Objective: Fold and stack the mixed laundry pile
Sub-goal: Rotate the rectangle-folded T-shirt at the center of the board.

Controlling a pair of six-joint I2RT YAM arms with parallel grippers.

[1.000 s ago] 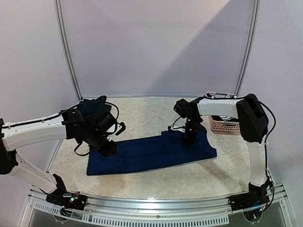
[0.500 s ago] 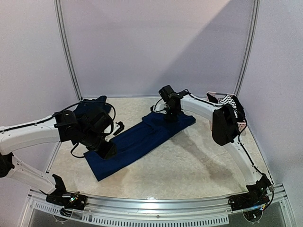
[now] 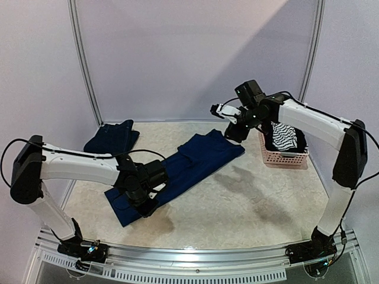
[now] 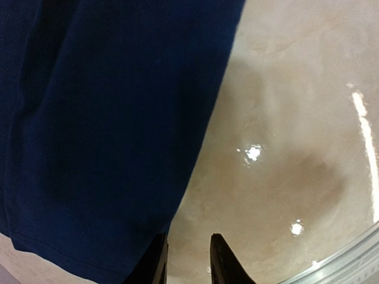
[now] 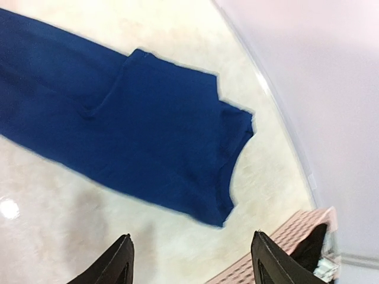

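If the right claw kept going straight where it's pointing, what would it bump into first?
Most likely the navy T-shirt, near its far end. The open right claw points down at it with nothing between, though it could touch bare table just beside it.

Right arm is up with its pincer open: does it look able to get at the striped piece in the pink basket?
Probably yes. The right pincer hangs open and empty near the end of the navy T-shirt, and the striped piece lies uncovered in the pink basket close by.
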